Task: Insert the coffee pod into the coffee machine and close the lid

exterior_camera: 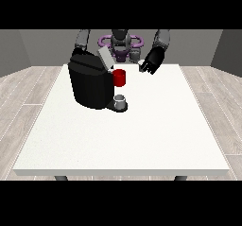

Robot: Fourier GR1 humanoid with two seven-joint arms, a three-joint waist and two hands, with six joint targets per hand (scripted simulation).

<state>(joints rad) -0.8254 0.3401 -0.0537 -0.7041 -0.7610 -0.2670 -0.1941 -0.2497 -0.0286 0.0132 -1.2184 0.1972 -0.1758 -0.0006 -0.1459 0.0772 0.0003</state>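
Observation:
A black coffee machine (90, 83) stands on the white table (118, 140), left of the middle. Its grey lid (104, 57) is tilted up and open. A red part (119, 77) shows at the machine's front, and below it a small grey cup (120, 101) sits on the drip tray. The hand at the view's right (152, 63) hovers to the right of the lid, fingers curled round a small pale coffee pod (141, 64). The hand at the view's left (78, 53) is at the machine's back top corner, dark against the dark body.
The robot's torso (120, 43) stands behind the table's far edge. The table's wide near half lies in front of the machine. Wooden floor surrounds the table.

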